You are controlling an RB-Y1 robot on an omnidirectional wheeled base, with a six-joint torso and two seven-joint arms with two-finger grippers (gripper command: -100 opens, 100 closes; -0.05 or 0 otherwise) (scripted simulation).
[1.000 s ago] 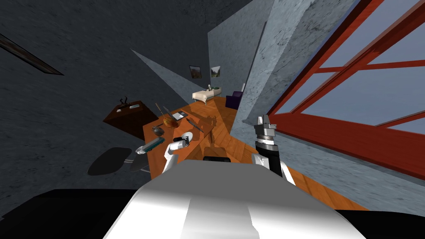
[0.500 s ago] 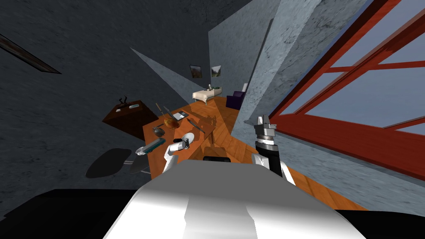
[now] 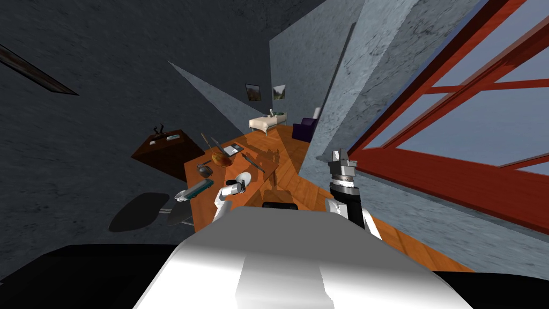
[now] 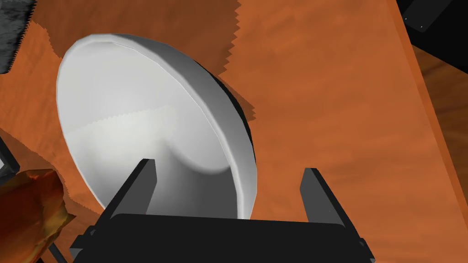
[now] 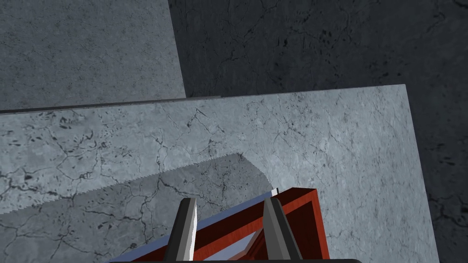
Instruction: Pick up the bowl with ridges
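A plain white bowl [image 3: 244,177] sits on the orange table [image 3: 254,190], near its right edge. In the left wrist view the bowl [image 4: 137,114] looks smooth inside, with a thick rim and no ridges to be seen. My left gripper [image 4: 228,166] is open just above it. One finger [image 4: 139,182] stands over the bowl's inside, and the other finger [image 4: 315,191] is outside, over the bare table [image 4: 347,105], with the rim between them. In the head view the left gripper [image 3: 239,183] is at the bowl's near edge. My right gripper [image 3: 339,154] is raised by the window, open [image 5: 231,201] and holding nothing.
An orange-brown lumpy object [image 3: 220,158] lies just beyond the bowl. A dark round item [image 3: 204,170], a teal oblong thing [image 3: 197,187], a flat white item [image 3: 231,149] and thin utensils [image 3: 252,162] share the table. A grey chair [image 3: 140,209] stands left; a red window frame [image 3: 455,161] is on the right.
My left hand has edged slightly forward over the table toward the bowl. The right arm has stayed where it was.
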